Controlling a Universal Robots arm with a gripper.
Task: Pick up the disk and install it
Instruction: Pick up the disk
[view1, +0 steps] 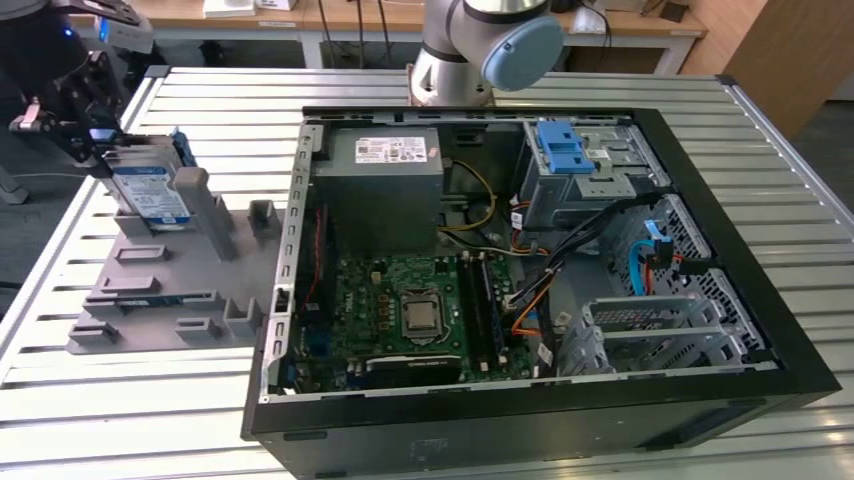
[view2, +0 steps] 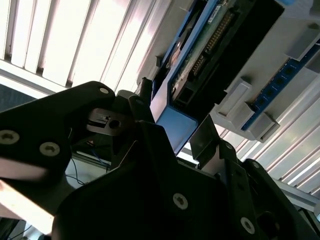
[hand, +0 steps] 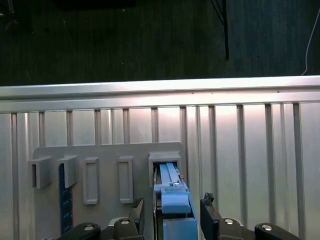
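The disk (view1: 150, 190) stands on edge in a slot of the grey holder (view1: 174, 290), at the exterior view's left. It is silver-grey with a white-and-blue label and a blue bracket. My gripper (view1: 102, 150) is at the disk's upper end, one finger on each side. In the first wrist view the disk (hand: 172, 200) runs from the holder's slot to between my fingertips (hand: 207, 212), with a thin gap on at least one side. The gripper (hand: 172, 215) looks open around it. In the second wrist view the bracket's blue corner (view2: 175, 125) sits between the black fingers.
An open black computer case (view1: 747, 300) lies on the slatted metal table (view1: 80, 420). Inside are a grey power supply (view1: 387, 160), a motherboard (view1: 414, 310), cables, and a metal drive bay with a blue latch (view1: 567, 150). A blue strip (hand: 62, 200) stands in another holder slot.
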